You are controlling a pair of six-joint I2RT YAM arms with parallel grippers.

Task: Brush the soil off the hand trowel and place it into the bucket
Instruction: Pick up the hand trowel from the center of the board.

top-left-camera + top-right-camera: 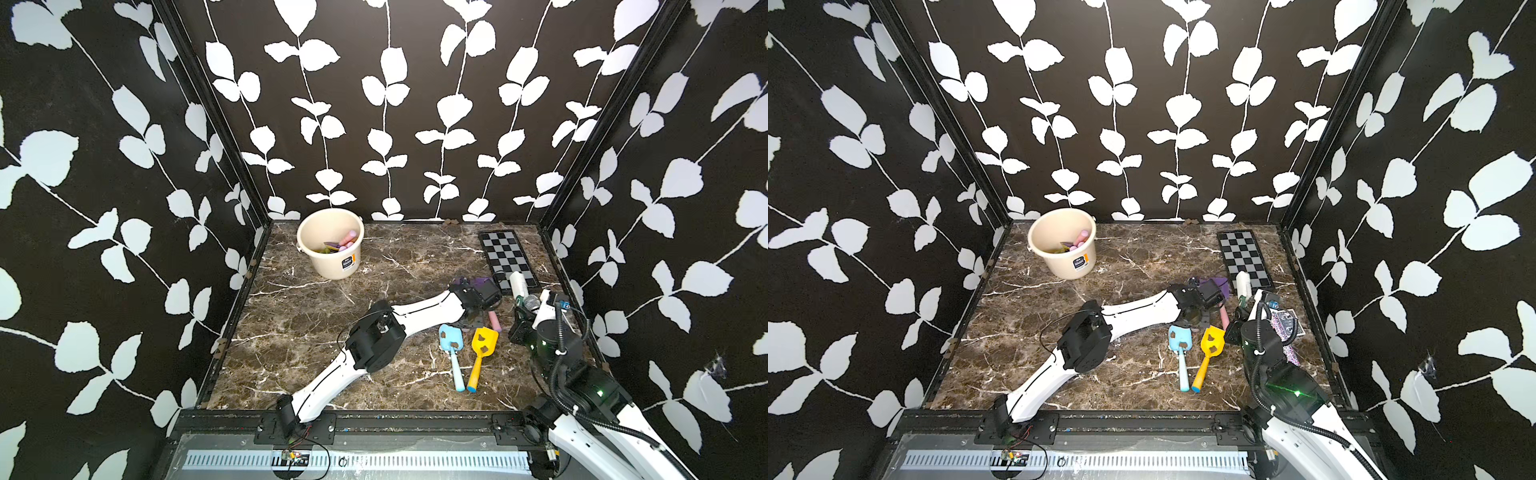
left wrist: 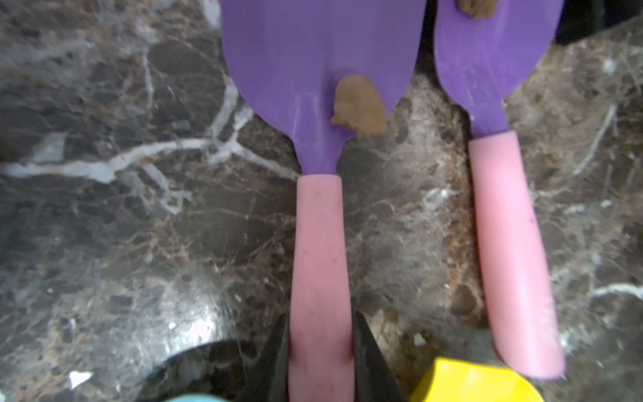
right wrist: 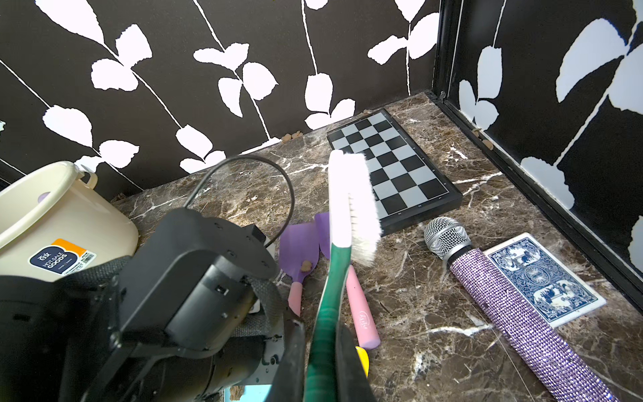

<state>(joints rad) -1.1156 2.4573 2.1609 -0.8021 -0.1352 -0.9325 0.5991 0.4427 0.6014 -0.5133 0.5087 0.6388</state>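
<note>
Your purple trowel [image 2: 318, 195], purple blade w/ pink handle, sits on the right half of the marble table [image 1: 316, 316], just in front of the chessboard [image 3: 393, 163] and well apart from the bucket [image 1: 328, 266]. You've got the L gripper [image 2: 320, 323] clenched on the low end of its pink handle, one finger each side. Can't tell if the blade is clear of the marble. One soil clump [image 2: 360, 104] sticks to the blade right by the neck. A second purple trowel [image 2: 501, 209] lies just beside it, roughly parallel, w/ its own soil bit at the edge of the wrist view. Your R gripper [image 3: 320, 330] is grasping the green handle of the brush [image 3: 335, 250], white bristle head up and to the right of the two purple blades, not touching them as far as the wrist view shows. Closer to you lie a blue trowel [image 1: 451, 345] and a yellow trowel [image 1: 482, 349], side by side, each w/ soil on the blade. The bucket stands upright in the rear-left corner. Inside it you can see a pink handle [image 1: 349, 239] leaning on the wall, a purple blade and sth yellow-green at the bottom, too small to name. A microphone [image 3: 504, 289] and a playing card [image 3: 542, 278] lie by the right wall. Loose soil pellets [image 1: 449, 221] sit at the foot of the rear wall.
</note>
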